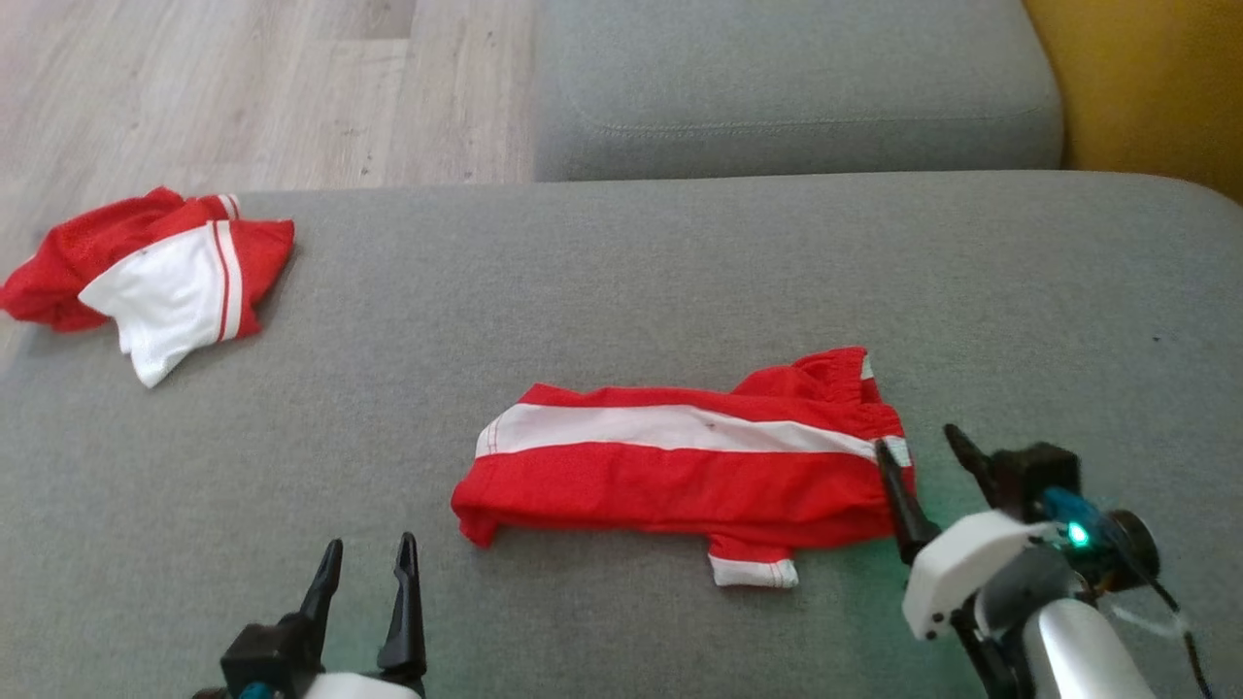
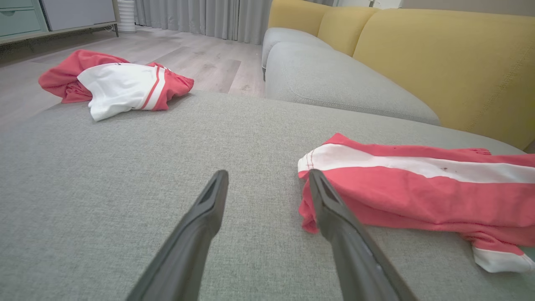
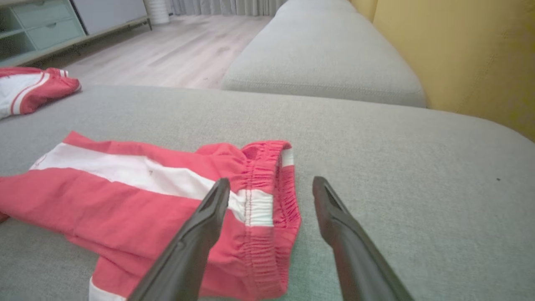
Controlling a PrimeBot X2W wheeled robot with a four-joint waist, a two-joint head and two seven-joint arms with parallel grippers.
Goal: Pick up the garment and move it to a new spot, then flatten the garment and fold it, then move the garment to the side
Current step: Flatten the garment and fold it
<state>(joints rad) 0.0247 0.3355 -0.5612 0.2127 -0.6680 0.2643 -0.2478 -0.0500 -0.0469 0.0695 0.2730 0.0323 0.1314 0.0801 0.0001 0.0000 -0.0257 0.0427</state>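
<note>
The garment (image 1: 680, 466), red shorts with a white side stripe, lies folded lengthwise in a long strip on the grey sofa cushion (image 1: 621, 291). Its elastic waistband (image 3: 271, 184) is at the right end and its leg hem (image 2: 311, 163) at the left end. My right gripper (image 1: 917, 437) is open at the waistband end. In the right wrist view, my right gripper (image 3: 271, 179) has one finger over the garment (image 3: 125, 192) and the other over bare cushion. My left gripper (image 1: 371, 540) stands open just left of the hem. In the left wrist view, my left gripper (image 2: 268, 173) holds nothing beside the garment (image 2: 418, 196).
A second red and white garment (image 1: 155, 272) lies crumpled at the cushion's far left edge, also visible as that same garment (image 2: 117, 83) in the left wrist view. Another grey seat cushion (image 1: 796, 87) lies beyond, with a yellow backrest (image 1: 1146, 78) to the right and wood floor (image 1: 243, 87) past the edge.
</note>
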